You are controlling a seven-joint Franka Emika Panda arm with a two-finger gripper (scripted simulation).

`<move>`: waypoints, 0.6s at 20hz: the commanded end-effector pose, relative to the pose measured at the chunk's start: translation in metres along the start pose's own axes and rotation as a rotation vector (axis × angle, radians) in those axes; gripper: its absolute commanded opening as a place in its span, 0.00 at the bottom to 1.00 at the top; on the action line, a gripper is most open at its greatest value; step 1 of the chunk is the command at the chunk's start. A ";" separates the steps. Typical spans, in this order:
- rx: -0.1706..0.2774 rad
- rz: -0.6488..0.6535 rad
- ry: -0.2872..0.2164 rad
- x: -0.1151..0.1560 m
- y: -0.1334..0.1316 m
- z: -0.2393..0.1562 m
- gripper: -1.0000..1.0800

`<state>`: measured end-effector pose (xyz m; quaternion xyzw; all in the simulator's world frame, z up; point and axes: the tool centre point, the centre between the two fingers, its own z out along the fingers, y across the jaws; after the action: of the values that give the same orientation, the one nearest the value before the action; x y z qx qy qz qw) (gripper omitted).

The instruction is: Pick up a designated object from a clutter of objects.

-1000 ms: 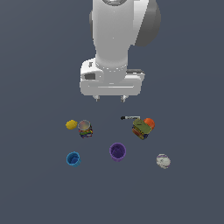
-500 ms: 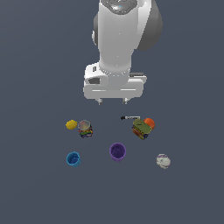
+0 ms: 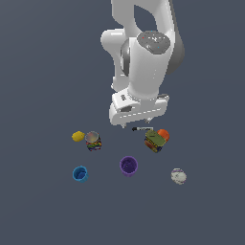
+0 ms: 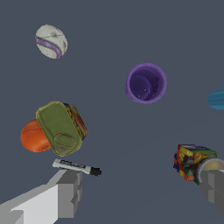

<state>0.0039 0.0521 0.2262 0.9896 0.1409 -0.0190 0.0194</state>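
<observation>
The designated object, a small box [image 3: 153,142] with an olive-yellow top and dark printed sides, lies on the floor against the orange ball [image 3: 164,135]. In the wrist view the box [image 4: 61,128] shows its olive face, with the orange ball [image 4: 30,136] behind it. My gripper [image 3: 138,124] hangs above the floor, just off the box toward the exterior view's left, over the black-and-white marker [image 3: 142,128]. In the wrist view the gripper [image 4: 140,192] is open and empty, its fingers [image 4: 68,192] wide apart, with the marker [image 4: 76,166] by one of them.
Yellow lemon [image 3: 78,136] and striped can [image 3: 93,140] sit at the exterior view's left, the blue cup [image 3: 80,173] below them. Purple cup [image 3: 128,165] and whitish ball [image 3: 178,176] lie nearer the camera. The wrist view shows the can [image 4: 192,162], purple cup [image 4: 145,83] and whitish ball [image 4: 51,41].
The arm has come down and shifted toward the exterior view's right, closer to the marker and the box. The objects have not moved.
</observation>
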 end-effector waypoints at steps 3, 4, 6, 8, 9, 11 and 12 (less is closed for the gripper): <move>0.001 -0.154 0.014 0.010 -0.037 0.039 0.96; 0.002 -0.187 0.018 0.012 -0.045 0.047 0.96; 0.005 -0.248 0.024 0.014 -0.061 0.062 0.96; 0.008 -0.300 0.030 0.015 -0.074 0.075 0.96; 0.010 -0.324 0.033 0.015 -0.081 0.081 0.96; 0.013 -0.365 0.038 0.016 -0.092 0.091 0.96; 0.015 -0.383 0.040 0.015 -0.096 0.095 0.96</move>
<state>-0.0090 0.1372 0.1348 0.9500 0.3122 -0.0059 0.0071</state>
